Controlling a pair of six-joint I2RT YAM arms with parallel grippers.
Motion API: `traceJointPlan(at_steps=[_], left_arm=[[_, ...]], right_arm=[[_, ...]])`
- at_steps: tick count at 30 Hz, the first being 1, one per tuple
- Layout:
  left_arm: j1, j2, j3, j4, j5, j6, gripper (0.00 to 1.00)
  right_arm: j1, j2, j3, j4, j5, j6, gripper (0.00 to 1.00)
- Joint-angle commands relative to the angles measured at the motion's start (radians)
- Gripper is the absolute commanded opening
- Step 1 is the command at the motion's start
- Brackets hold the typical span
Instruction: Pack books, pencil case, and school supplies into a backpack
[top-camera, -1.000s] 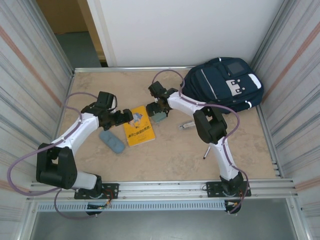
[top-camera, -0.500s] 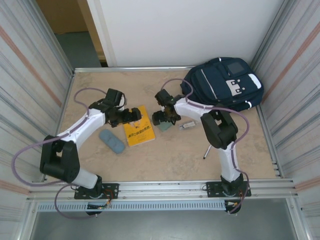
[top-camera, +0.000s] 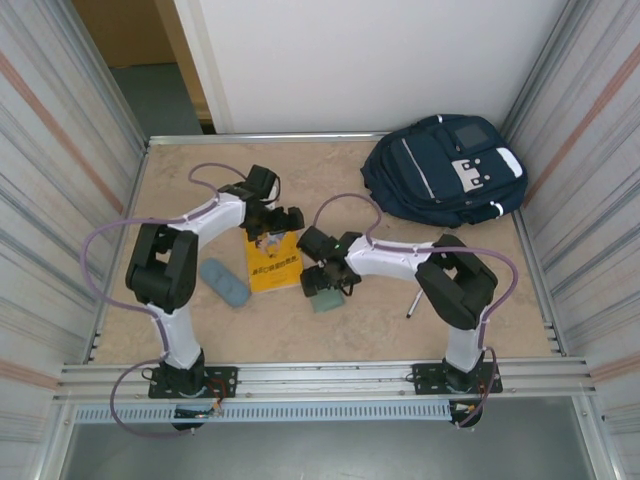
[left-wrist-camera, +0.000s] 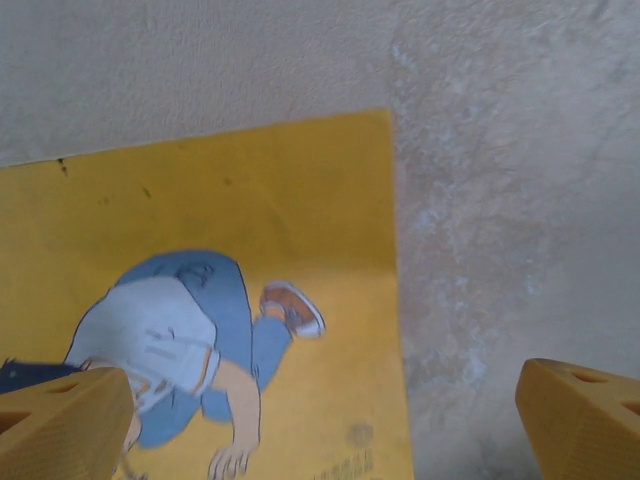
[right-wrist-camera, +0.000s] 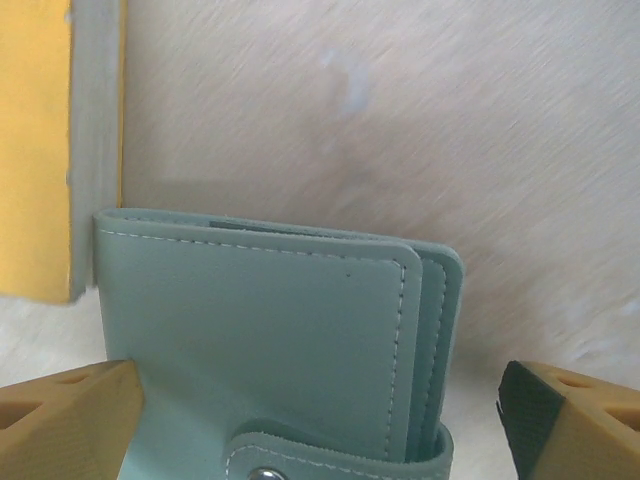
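Right wrist: my right pincer (right-wrist-camera: 320, 420) is spread wide, straddling the grey-green booklet (right-wrist-camera: 270, 340), which lies flat just right of the yellow book (right-wrist-camera: 35, 150). Left wrist: my left pincer (left-wrist-camera: 320, 410) is also apart, over the book's far end. Backpack (top-camera: 450, 170) sits well off to the book's far right.

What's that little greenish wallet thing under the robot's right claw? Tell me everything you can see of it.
The small grey-green booklet looks like soft leatherette, with pale stitching along its edges and rounded corners. It is closed by a strap with a metal snap stud, and its layered covers show at one side. It lies flat on the beige table, close beside the yellow book, between the fingers of the open right gripper; whether they touch it is unclear.
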Motion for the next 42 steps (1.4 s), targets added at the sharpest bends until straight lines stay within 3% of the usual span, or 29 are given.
traceJointPlan(at_steps=[1, 10, 16, 24, 28, 31, 37, 39, 42], left_arm=[[-0.041, 0.031, -0.004, -0.013, -0.015, -0.017, 0.99], [-0.16, 0.006, -0.166, 0.018, -0.029, -0.056, 0.99], [-0.23, -0.035, -0.304, 0.094, 0.105, -0.102, 0.99], [-0.331, -0.134, -0.439, 0.104, 0.09, -0.21, 0.99], [-0.339, -0.175, -0.488, 0.12, 0.065, -0.286, 0.99], [-0.342, -0.206, -0.518, 0.116, 0.05, -0.326, 0.99], [-0.369, -0.274, -0.566, 0.092, 0.023, -0.373, 0.99], [-0.402, -0.287, -0.579, 0.084, -0.014, -0.391, 0.99], [-0.469, -0.284, -0.572, 0.06, -0.063, -0.432, 0.99]], right_arm=[[0.078, -0.017, -0.076, -0.145, 0.055, 0.119, 0.92], [0.209, -0.18, -0.274, -0.215, 0.122, 0.336, 0.93], [0.279, -0.328, -0.404, -0.239, 0.135, 0.476, 0.93], [0.277, -0.491, -0.407, -0.315, 0.171, 0.483, 0.98], [0.201, -0.575, -0.393, -0.323, 0.164, 0.413, 0.98], [0.09, -0.655, -0.391, -0.314, 0.127, 0.314, 0.99], [-0.323, -0.713, -0.317, -0.185, -0.057, 0.018, 0.99], [-0.44, -0.662, -0.256, -0.159, -0.144, -0.072, 1.0], [-0.584, -0.536, -0.128, -0.155, -0.162, -0.12, 1.0]])
